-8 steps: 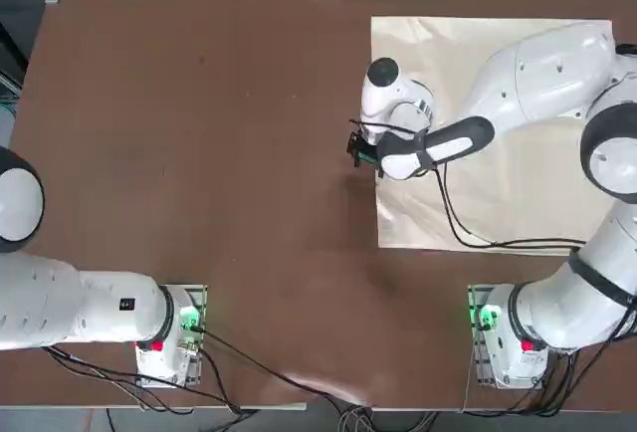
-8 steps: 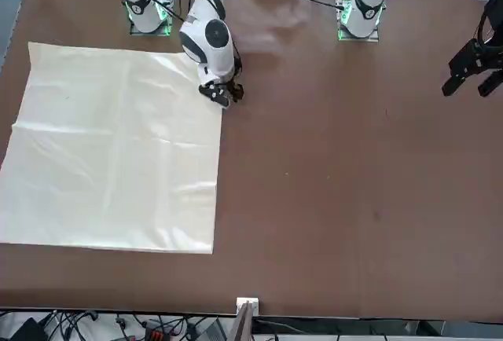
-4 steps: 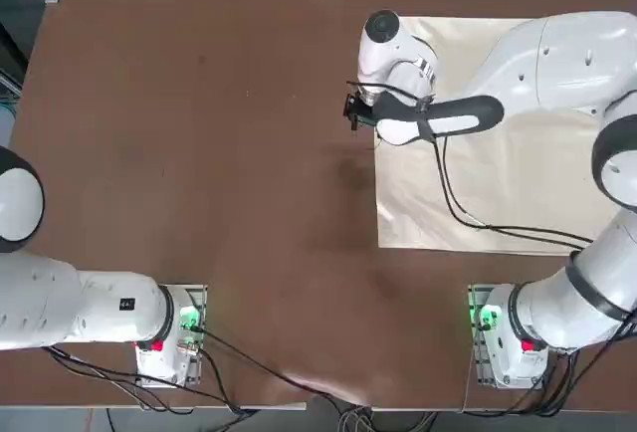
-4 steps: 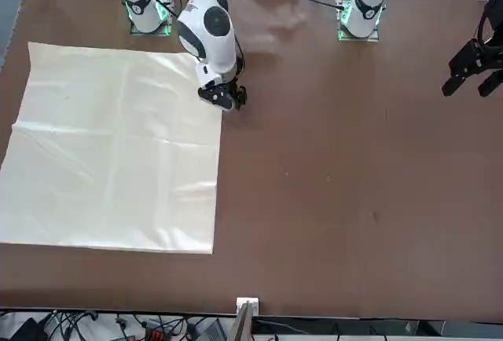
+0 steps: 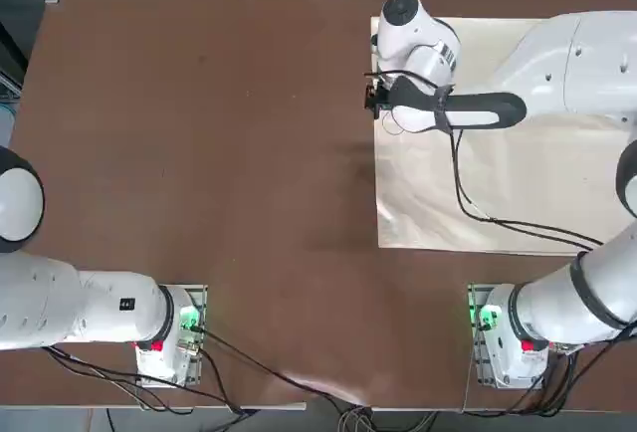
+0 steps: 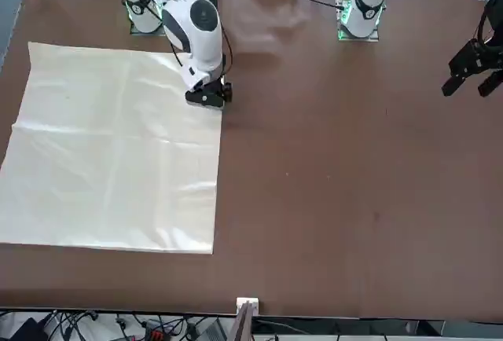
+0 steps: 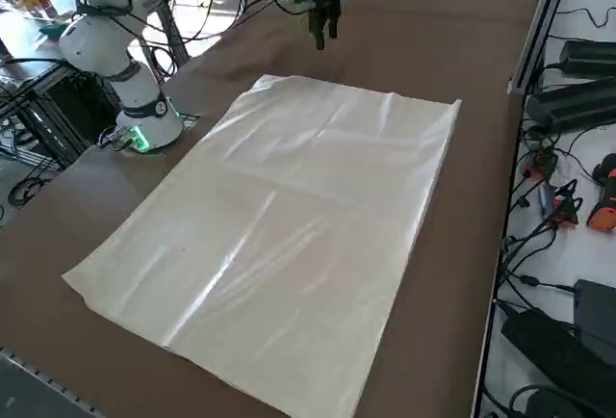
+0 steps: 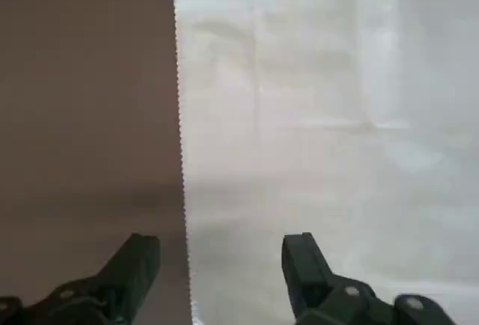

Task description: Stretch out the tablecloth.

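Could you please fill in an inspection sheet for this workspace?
Surface: brown tabletop, a faint mark or two.
Tablecloth: cream, lying flat as a single sheet, lightly creased, reaching near the table's far-right corner in the top view.
Clutter: nothing seen on the tabletop.
Right gripper: above the tablecloth's edge, jaws open, holding nothing.
Cables: black cables loop from the right arm over the cloth; others run by the bases.
Surroundings: black boxes and an orange-black tool on a white surface beyond the table's edge.

Bare brown tabletop [image 5: 229, 153] beside the right hand [image 7: 324, 28], wholly unobstructed.
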{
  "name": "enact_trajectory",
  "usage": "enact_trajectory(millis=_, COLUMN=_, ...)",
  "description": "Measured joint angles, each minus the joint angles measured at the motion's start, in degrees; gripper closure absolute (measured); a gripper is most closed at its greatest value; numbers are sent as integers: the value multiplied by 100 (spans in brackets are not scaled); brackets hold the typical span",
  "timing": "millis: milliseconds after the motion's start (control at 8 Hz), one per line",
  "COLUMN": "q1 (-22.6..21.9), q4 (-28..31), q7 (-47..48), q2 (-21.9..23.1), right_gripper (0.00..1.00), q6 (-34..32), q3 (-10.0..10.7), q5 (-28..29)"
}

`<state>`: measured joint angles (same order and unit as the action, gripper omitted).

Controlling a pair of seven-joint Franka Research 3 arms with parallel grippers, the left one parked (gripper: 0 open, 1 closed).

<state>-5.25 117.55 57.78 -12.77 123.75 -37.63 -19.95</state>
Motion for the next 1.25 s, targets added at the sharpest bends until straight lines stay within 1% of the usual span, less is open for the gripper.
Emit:
enact_trajectory(millis=250, q1=297, q4=-30, q7=-746, q2=472, right_gripper=0, q6=-142, q3=5, q5=31)
enact_trajectory(millis=375, q1=409, q4=-174, q7=-1092, q2=645, right_gripper=0, q6=-195, q3=19, q5=122)
enact_trajectory(millis=500, q1=549, q4=-458, q7=-1502, q2=753, right_gripper=0, q6=-428, q3=30, q5=321)
enact_trajectory(millis=750, q1=896, q4=-1459, q7=-2544, q2=838, right_gripper=0, q6=-1364, q3=126, q5=871)
enact_trajectory(millis=1000, q1=1463, q4=-2315, q7=-3487, q2=862, right_gripper=0, q6=-2077, q3=257, q5=1291)
enact_trajectory(millis=1250, q1=1701, q4=-2988, q7=-4152, q2=839, right_gripper=0, q6=-2839, q3=532, q5=1351)
